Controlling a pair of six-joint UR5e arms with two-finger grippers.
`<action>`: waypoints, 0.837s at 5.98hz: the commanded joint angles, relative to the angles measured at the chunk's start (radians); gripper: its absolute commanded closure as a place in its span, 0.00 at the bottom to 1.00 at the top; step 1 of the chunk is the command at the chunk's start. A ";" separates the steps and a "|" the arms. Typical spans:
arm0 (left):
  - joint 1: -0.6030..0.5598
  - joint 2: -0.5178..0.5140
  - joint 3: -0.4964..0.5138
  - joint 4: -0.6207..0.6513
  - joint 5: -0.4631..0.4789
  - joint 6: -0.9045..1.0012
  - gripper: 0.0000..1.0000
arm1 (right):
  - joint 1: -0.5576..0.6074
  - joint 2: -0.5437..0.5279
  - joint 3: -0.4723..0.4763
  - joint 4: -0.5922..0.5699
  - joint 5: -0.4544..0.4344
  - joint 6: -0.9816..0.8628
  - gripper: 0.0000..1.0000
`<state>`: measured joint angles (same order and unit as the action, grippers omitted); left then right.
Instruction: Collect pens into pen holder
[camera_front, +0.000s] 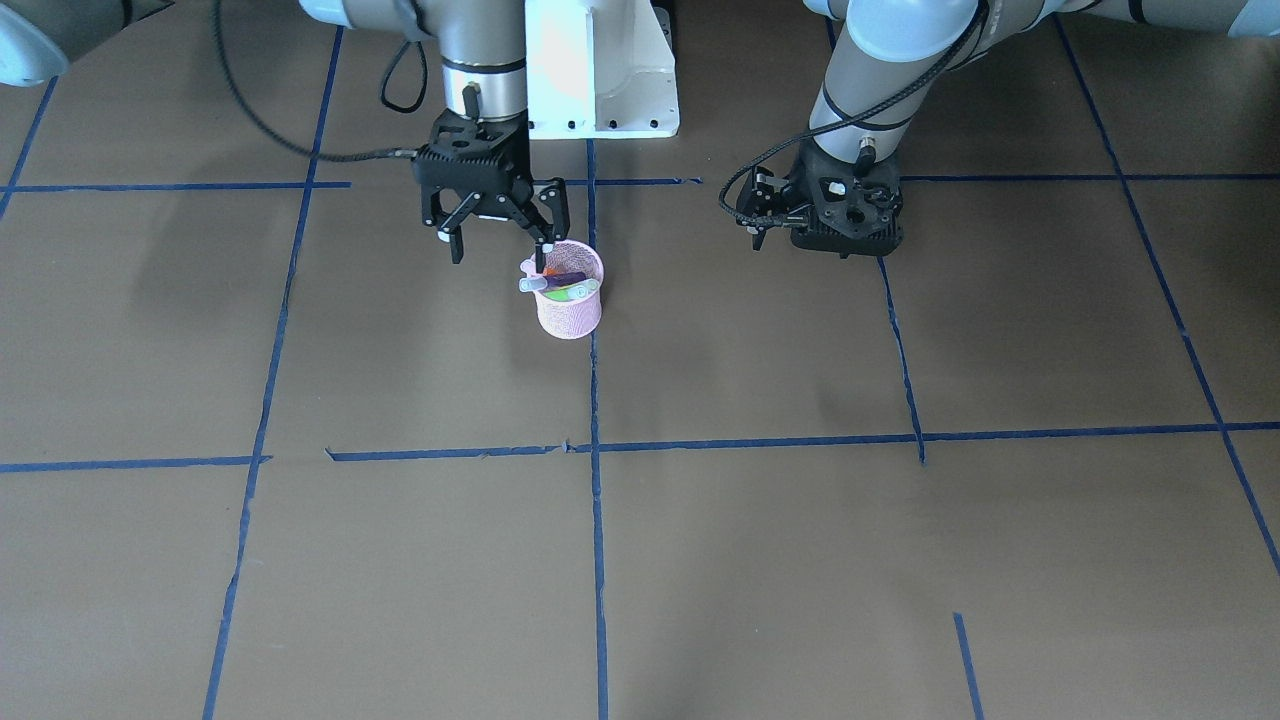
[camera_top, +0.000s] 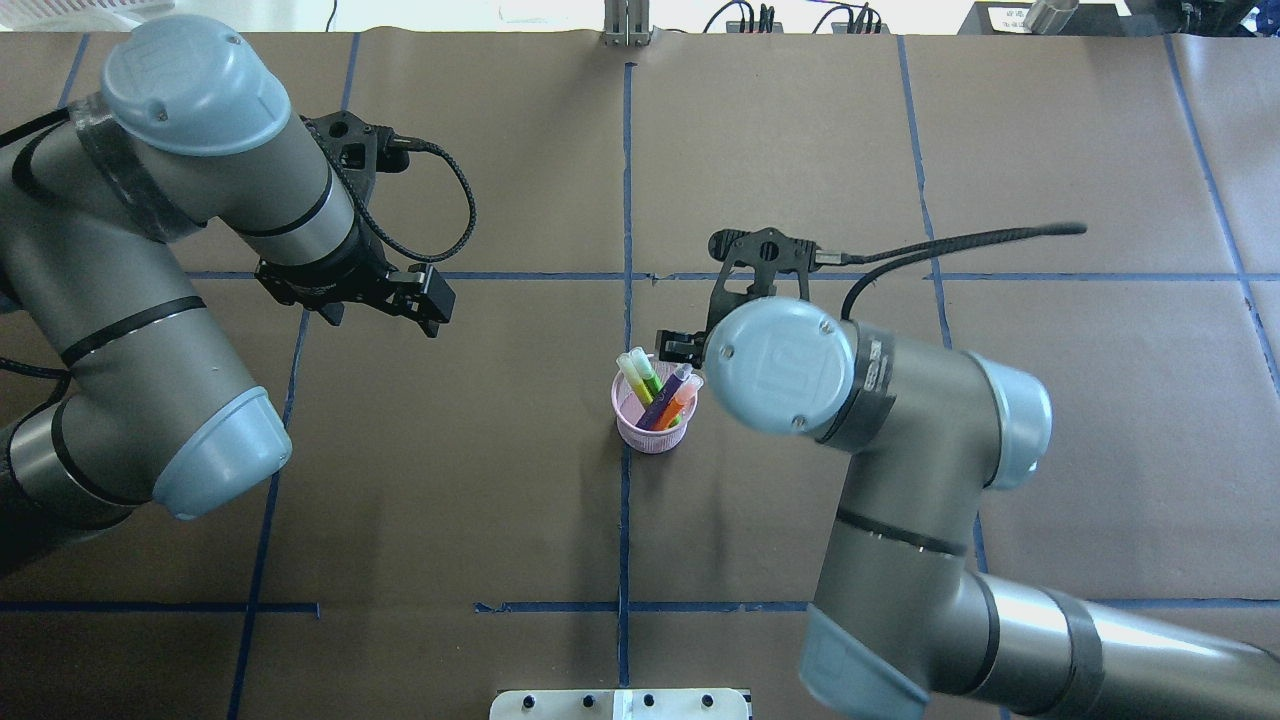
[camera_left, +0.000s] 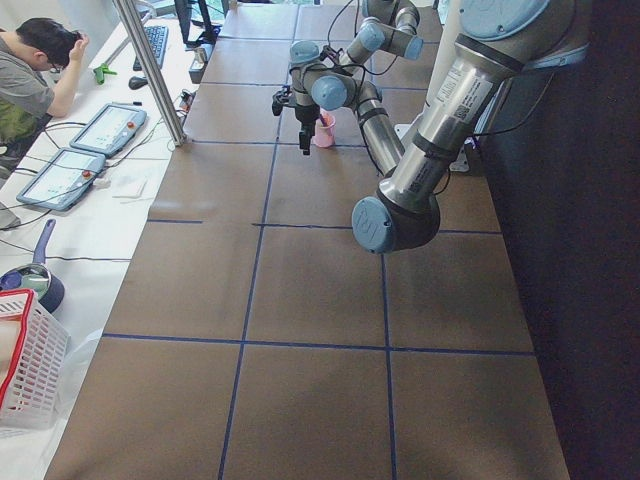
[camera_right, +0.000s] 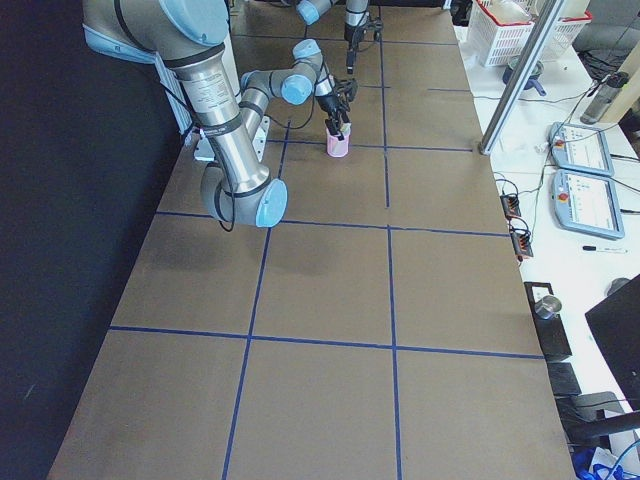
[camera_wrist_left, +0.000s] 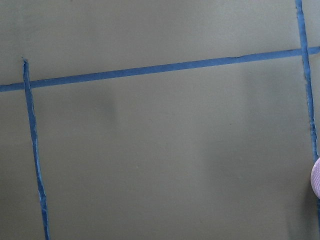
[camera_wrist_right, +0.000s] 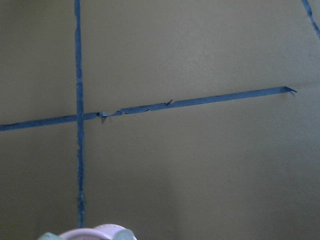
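Starting at the operators' edge, the brown table (camera_front: 640, 600) shows only its blue tape lines (camera_front: 598, 560), and no pen lies loose on it in any view. Farther in, the pink mesh pen holder (camera_front: 570, 315) stands upright on the centre tape line. It is about midway between the table's two ends and nearer the robot's edge than the operators'.

All four markers stand in it. The green pen (camera_top: 641, 379) and the yellow pen lean toward the robot's left. The purple pen (camera_top: 660, 403) and the orange pen (camera_top: 682, 403) lean together toward its right. Their pale caps stick up above the rim.

Just beyond the cup hangs the right gripper (camera_front: 500, 250), with its jaws spread and nothing between them. One finger (camera_front: 545, 245) shows by the cup's far rim, close to the caps. Whether it touches the mesh I cannot tell.

The left gripper (camera_top: 428, 298) is well apart, toward the table's left end, and takes no part. I cannot tell whether its jaws are parted or together.

At the robot's edge stands the white base mount (camera_front: 600, 70).

Collecting looks finished, so the step in hand is the right arm's release and clearing away. The next move calls for a straight lift. A sideways drift could hook that finger on a cap and tip the light cup.
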<state>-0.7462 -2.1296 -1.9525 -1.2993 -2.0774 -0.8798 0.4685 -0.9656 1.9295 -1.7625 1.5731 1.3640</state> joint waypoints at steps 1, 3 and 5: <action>-0.007 0.011 -0.005 -0.002 0.002 0.008 0.00 | 0.192 -0.021 0.002 -0.035 0.354 -0.255 0.00; -0.092 0.104 -0.029 -0.008 -0.007 0.201 0.00 | 0.397 -0.156 0.050 -0.055 0.533 -0.623 0.00; -0.264 0.225 -0.031 -0.008 -0.079 0.466 0.00 | 0.601 -0.331 0.059 -0.048 0.628 -1.008 0.00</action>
<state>-0.9235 -1.9681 -1.9821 -1.3066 -2.1097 -0.5464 0.9662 -1.2098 1.9835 -1.8150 2.1502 0.5461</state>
